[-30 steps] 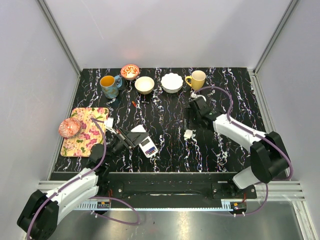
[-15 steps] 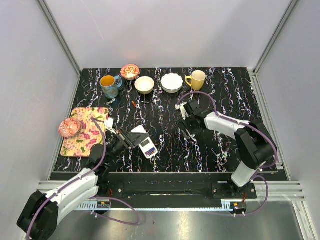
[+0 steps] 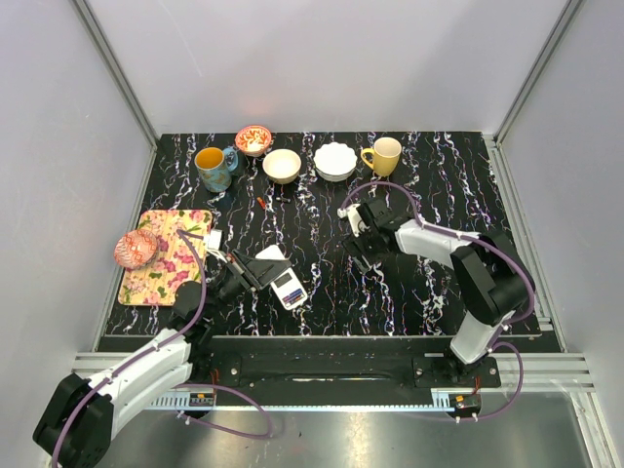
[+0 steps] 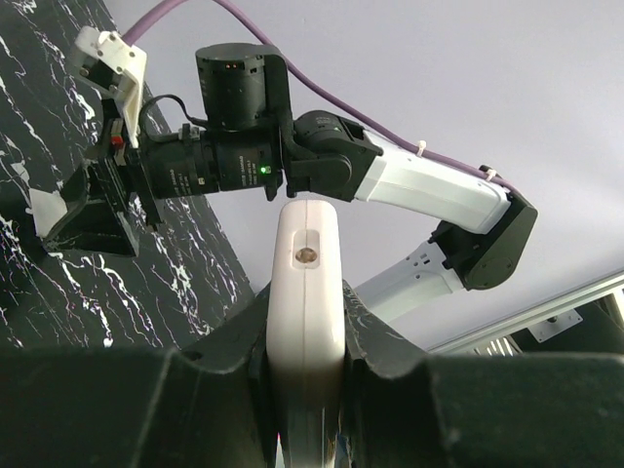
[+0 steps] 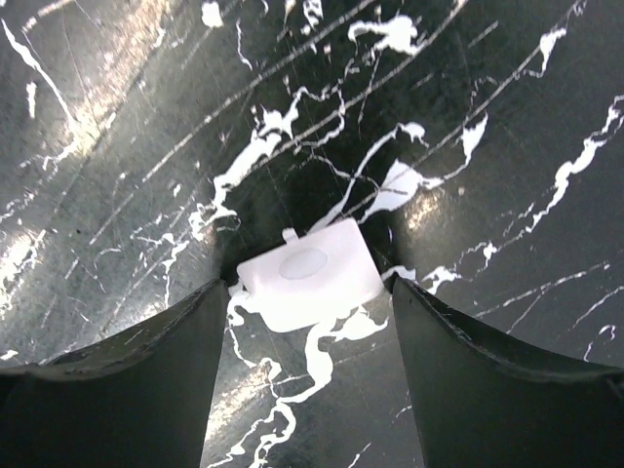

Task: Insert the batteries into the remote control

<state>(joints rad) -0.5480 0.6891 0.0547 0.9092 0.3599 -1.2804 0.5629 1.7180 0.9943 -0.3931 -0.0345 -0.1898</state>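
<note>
My left gripper [image 3: 261, 273] is shut on the remote control [image 3: 289, 288], holding it just above the table at the front left. In the left wrist view the remote control [image 4: 305, 263] stands edge-on, white, clamped between both jaws of the left gripper [image 4: 305, 341]. A small white cover plate [image 5: 310, 275] lies flat on the black marbled table. My right gripper [image 5: 304, 292] is open and low over it, one finger on each side, neither touching. In the top view the right gripper [image 3: 363, 249] hides that plate. No batteries are recognisable in any view.
Along the back stand a blue mug [image 3: 213, 167], a patterned bowl [image 3: 253, 138], a cream bowl [image 3: 282, 165], a white bowl [image 3: 334, 161] and a yellow mug [image 3: 384, 155]. A floral tray [image 3: 175, 258] with a pink round item [image 3: 136, 250] lies left. A small red item [image 3: 261, 202] lies mid-table.
The right arm has swung left and down, bringing its open gripper over the white cover plate, which no longer shows from above. The left gripper and remote have stayed put.
</note>
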